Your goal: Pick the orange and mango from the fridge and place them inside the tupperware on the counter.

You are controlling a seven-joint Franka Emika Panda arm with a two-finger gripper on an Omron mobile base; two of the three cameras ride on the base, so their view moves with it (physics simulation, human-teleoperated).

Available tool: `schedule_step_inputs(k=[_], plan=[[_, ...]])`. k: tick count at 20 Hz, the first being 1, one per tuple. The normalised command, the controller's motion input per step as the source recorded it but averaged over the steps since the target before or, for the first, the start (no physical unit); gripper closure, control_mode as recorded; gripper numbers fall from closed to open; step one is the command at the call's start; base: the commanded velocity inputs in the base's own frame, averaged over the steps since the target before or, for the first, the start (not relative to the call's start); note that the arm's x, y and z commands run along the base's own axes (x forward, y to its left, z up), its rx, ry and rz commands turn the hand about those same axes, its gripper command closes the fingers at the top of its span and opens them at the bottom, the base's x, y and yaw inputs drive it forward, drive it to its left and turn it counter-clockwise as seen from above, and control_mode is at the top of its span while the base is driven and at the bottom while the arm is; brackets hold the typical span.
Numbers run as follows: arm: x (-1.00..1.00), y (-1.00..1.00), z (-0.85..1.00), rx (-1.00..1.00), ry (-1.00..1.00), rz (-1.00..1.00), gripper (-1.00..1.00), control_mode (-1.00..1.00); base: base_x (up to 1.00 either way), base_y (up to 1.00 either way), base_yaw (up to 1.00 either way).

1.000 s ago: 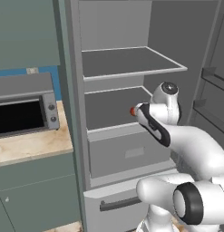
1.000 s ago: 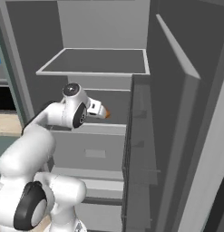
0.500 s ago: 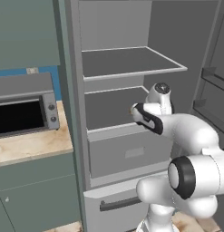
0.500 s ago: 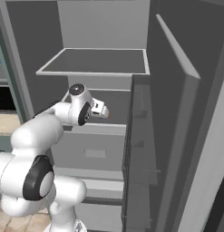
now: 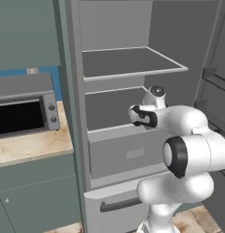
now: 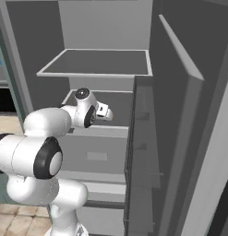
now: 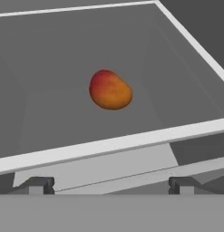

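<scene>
Mango (image 7: 110,89): one, lying on a dark grey fridge (image 5: 114,68) shelf, beyond its front edge. Gripper (image 7: 109,185): fingers spread wide, empty, short of the shelf edge, clear of the fruit.

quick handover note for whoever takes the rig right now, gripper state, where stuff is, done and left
Gripper: open, empty, at the front edge of the fridge's middle shelf.
Mango: lying on that shelf ahead of the fingertips, apart from them.
Done: fridge open, arm lined up on the mango.
Left: grasp the mango, carry it to the tupperware, then the same for the orange.
</scene>
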Motion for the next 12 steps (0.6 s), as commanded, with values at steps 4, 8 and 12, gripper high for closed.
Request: schedule_step_inputs(k=[4,8,12], plan=[[0.39,0.0,-0.21,0.0,0.0,-0.01,-1.0,-1.0,0.0,0.0,0.0],[0.37,-0.02,-0.19,0.0,0.0,-0.01,-1.0,-1.0,0.0,0.0,0.0],[0.4,-0.04,-0.16,0.0,0.0,-0.02,-1.0,-1.0,0.0,0.0,0.0]])
